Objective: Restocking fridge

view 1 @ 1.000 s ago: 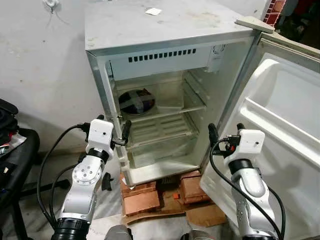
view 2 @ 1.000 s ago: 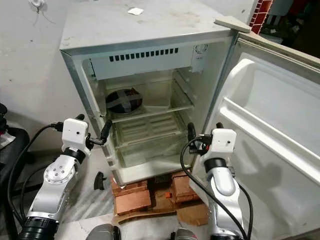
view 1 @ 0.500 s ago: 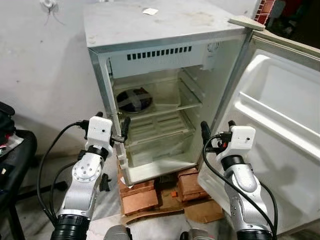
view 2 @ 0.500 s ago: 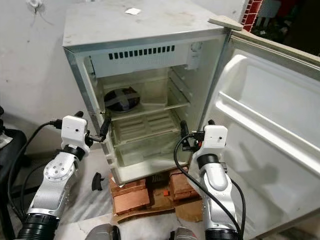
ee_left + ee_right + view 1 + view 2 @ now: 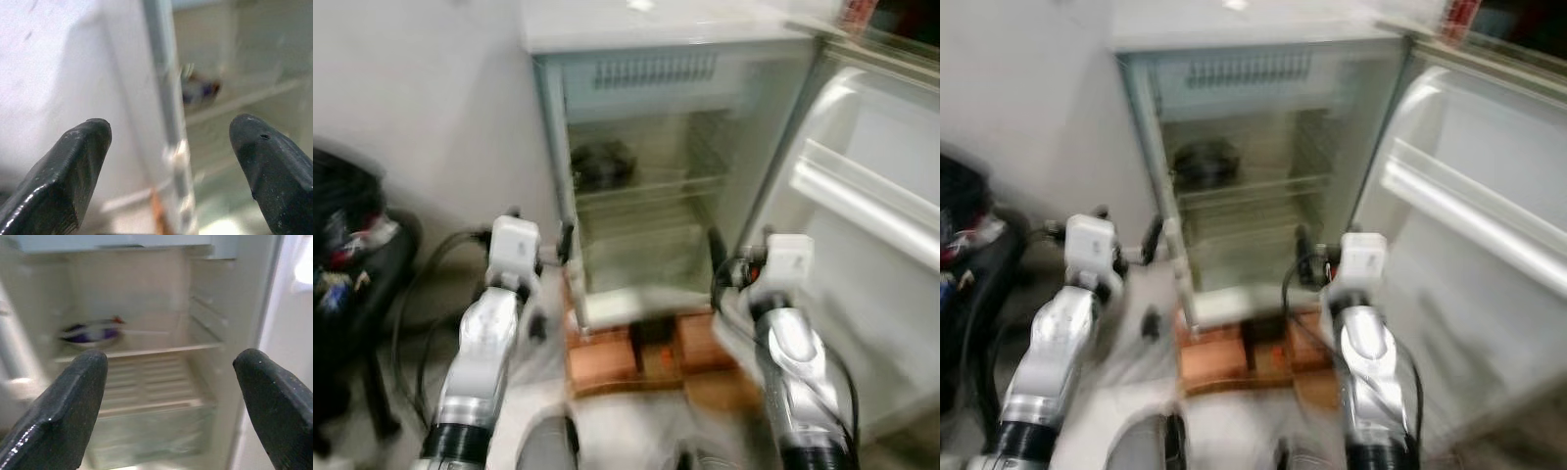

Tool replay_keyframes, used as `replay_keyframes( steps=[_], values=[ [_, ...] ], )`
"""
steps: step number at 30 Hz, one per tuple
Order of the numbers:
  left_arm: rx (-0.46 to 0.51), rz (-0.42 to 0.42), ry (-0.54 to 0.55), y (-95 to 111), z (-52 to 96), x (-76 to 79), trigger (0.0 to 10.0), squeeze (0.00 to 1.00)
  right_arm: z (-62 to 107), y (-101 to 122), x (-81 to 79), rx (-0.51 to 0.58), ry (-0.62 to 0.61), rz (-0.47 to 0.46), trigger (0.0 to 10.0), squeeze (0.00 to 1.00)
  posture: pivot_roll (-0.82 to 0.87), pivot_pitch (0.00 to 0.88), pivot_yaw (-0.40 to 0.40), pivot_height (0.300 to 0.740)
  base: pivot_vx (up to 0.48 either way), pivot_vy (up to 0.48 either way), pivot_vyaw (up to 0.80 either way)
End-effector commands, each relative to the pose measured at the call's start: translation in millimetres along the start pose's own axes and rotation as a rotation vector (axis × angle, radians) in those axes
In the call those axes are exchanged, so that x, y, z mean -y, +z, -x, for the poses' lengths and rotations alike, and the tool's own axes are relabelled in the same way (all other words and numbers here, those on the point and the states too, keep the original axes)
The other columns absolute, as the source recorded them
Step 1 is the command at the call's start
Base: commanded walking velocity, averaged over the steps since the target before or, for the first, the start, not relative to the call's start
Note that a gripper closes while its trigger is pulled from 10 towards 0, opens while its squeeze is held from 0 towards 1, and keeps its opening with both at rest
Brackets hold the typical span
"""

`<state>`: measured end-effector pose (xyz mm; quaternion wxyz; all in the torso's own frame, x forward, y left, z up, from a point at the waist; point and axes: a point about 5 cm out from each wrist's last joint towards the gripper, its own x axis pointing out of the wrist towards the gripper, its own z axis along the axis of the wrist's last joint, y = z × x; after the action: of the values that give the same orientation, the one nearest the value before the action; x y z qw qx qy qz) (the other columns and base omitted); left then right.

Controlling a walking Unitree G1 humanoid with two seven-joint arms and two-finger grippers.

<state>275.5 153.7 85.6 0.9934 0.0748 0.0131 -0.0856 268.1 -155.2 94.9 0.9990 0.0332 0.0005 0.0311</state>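
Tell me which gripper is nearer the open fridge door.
Right. The right gripper hangs just before the fridge's open front, beside the door swung out on that side. The left gripper is at the fridge's opposite front edge, across the opening from the door.

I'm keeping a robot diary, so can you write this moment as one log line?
fridge: door open | dark dish: upper shelf | left gripper: open, empty | right gripper: open, empty | view: blurred

left claw (image 5: 168, 147) spread wide | fridge (image 5: 166, 98) front edge between fingers | all blurred
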Motion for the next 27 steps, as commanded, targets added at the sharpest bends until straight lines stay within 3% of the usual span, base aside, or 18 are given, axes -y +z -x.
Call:
replay_keyframes(
  steps=[1, 6, 17, 27],
  values=[
    [0.043, -0.017, -0.008, 12.7, -7.4, 0.2, 10.0, 0.00, 0.9, 2.5, 2.6, 0.003, -0.016, -0.002, 10.0, 0.00, -0.02, 0.000, 0.018, 0.740, -0.326, 0.000, 0.00],
    [0.015, -0.014, -0.045, 4.0, 0.7, 6.3, 10.0, 0.00, 4.6, -0.2, 9.3, -0.012, -0.041, -0.010, 10.0, 0.00, -0.02, 0.000, 0.017, 0.740, -0.320, 0.000, 0.00],
    [0.043, -0.006, -0.074, 8.5, -1.2, 11.4, 10.0, 0.00, 3.0, 1.6, 8.1, -0.015, -0.030, -0.001, 10.0, 0.00, -0.02, 0.000, 0.008, 0.740, 0.000, 0.000, 0.00],
    [0.038, 0.008, -0.078, 7.8, -1.8, 14.2, 10.0, 0.00, 2.1, 0.8, 6.7, -0.025, -0.023, -0.003, 10.0, 0.00, -0.02, 0.000, 0.003, 0.740, 0.000, -0.480, 0.00]
  ],
)
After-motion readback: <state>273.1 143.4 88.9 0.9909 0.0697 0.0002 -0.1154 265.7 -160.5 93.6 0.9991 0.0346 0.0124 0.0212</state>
